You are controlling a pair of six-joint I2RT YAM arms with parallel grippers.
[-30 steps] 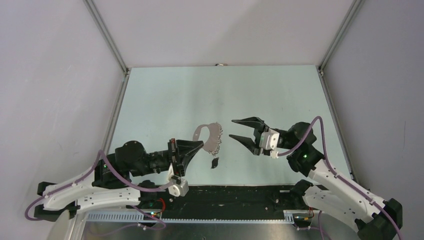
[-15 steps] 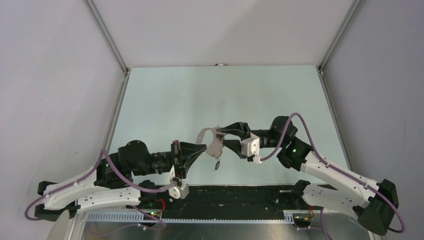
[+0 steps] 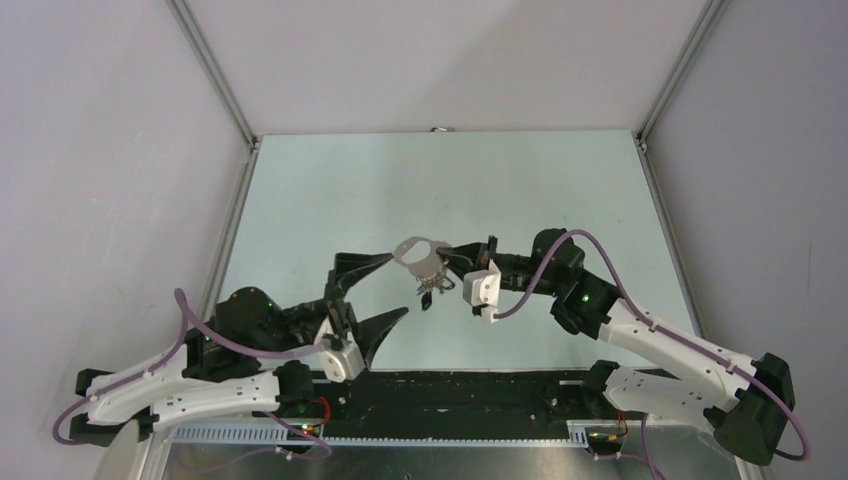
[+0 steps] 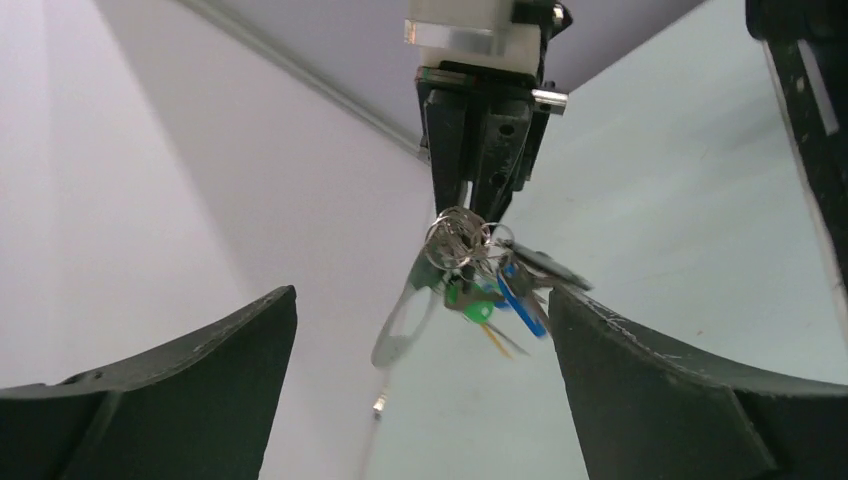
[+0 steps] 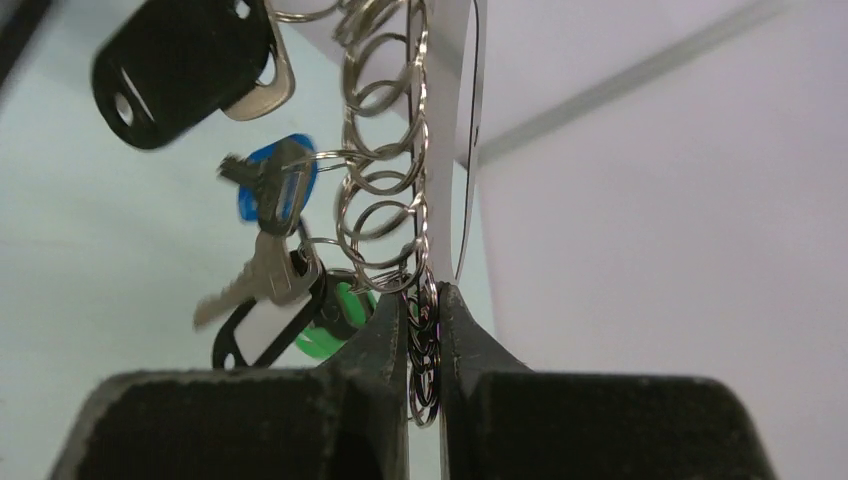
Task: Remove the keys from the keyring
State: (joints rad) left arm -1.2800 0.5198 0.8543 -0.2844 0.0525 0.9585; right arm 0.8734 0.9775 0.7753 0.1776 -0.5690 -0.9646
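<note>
Right gripper (image 5: 422, 300): pinching keyring (image 5: 450, 120); keys (image 4: 495, 295) dangling at its 6 o'clock. Left gripper (image 3: 394, 287): hovering spread wide at keyring's 7 o'clock.

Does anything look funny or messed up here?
Nothing is broken or spilled. One odd thing: the keyring and its keys dangle in the air, pinched only at the little rings by the shut jaws of the right gripper. The keys look blurry, maybe swinging. The left gripper is open, holding nothing.
</note>
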